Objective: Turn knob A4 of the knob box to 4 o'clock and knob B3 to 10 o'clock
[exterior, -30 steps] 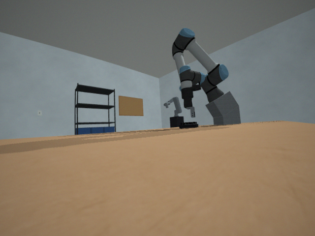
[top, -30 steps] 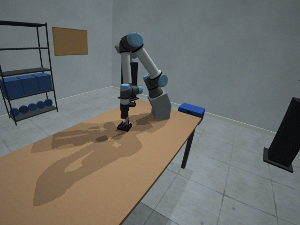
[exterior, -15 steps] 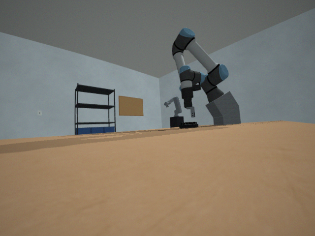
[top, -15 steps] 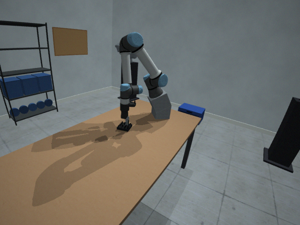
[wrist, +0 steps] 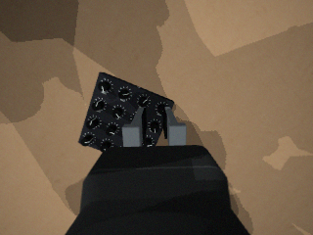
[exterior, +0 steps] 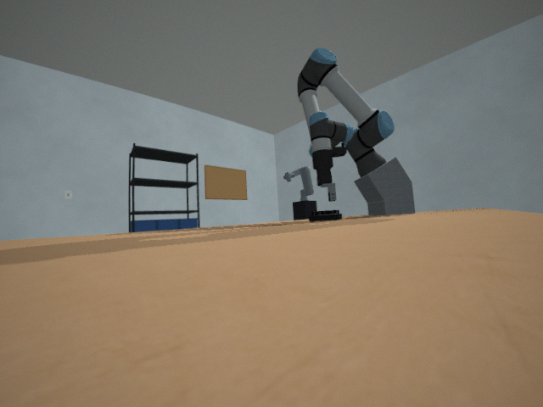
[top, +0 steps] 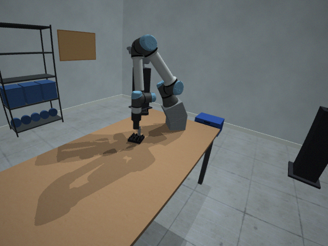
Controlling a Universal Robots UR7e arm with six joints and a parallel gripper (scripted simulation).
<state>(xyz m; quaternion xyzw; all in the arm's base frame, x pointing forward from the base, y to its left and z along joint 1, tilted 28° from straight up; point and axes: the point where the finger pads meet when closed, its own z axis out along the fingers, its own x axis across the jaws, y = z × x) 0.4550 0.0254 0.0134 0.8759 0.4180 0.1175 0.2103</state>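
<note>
While the grey 2-finger jaws (top: 139,130) (exterior: 332,192) stand part-open and empty, alignment seems in hand.
Black square knob box (top: 136,138) (exterior: 325,215) (wrist: 128,105), frame centre-left in the wrist view; next, centre over 1 target knob, then descend.
</note>
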